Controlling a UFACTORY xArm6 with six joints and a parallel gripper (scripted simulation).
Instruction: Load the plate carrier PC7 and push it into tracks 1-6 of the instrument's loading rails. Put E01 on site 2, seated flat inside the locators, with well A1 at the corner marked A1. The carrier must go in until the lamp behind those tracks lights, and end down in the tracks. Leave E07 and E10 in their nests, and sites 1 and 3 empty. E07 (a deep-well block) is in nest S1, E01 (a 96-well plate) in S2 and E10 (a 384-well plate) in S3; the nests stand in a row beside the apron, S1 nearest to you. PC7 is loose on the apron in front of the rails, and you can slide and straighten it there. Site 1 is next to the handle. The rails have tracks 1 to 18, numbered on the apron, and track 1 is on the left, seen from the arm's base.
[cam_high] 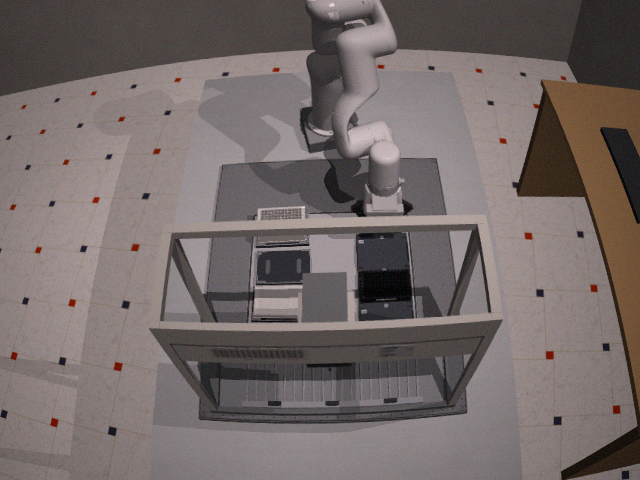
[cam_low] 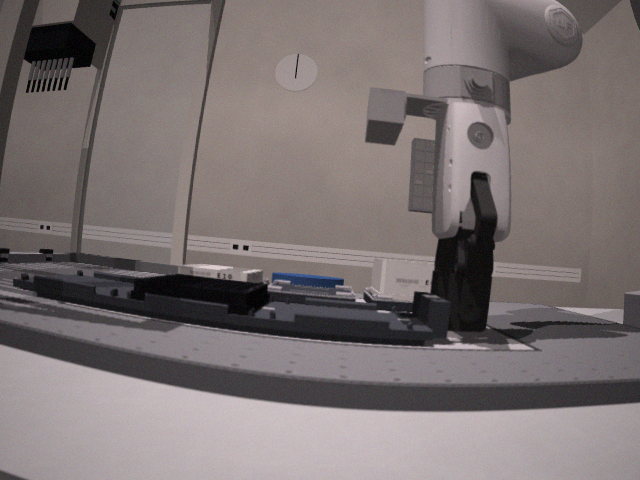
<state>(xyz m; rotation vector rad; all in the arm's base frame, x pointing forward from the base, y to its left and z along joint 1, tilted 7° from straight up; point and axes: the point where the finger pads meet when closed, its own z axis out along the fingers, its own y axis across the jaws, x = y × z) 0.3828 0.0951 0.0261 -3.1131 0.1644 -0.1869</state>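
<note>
The dark carrier PC7 [cam_high: 385, 268] lies lengthwise on the apron, under the instrument frame. It also shows in the side view [cam_low: 232, 312]. A black 96-well plate, E01 [cam_high: 385, 285] [cam_low: 201, 293], sits flat on its middle site; the sites on either side of it are empty. My gripper [cam_low: 462, 315] points straight down, fingers open and holding nothing. It stands low on the apron right behind the carrier's handle block [cam_low: 431, 312], close against it. In the overhead view my gripper body [cam_high: 382, 201] is at the carrier's near end, and the frame's bar hides the fingertips.
The nests stand in a row beside the apron: white E07 [cam_high: 281, 212] [cam_low: 403, 279], an empty nest [cam_high: 282, 266], and pale E10 [cam_high: 275, 304]. The rails [cam_high: 330, 384] lie beyond the carrier, with dark lamps behind them. The frame's posts and a pipetting head [cam_low: 56, 46] stand overhead.
</note>
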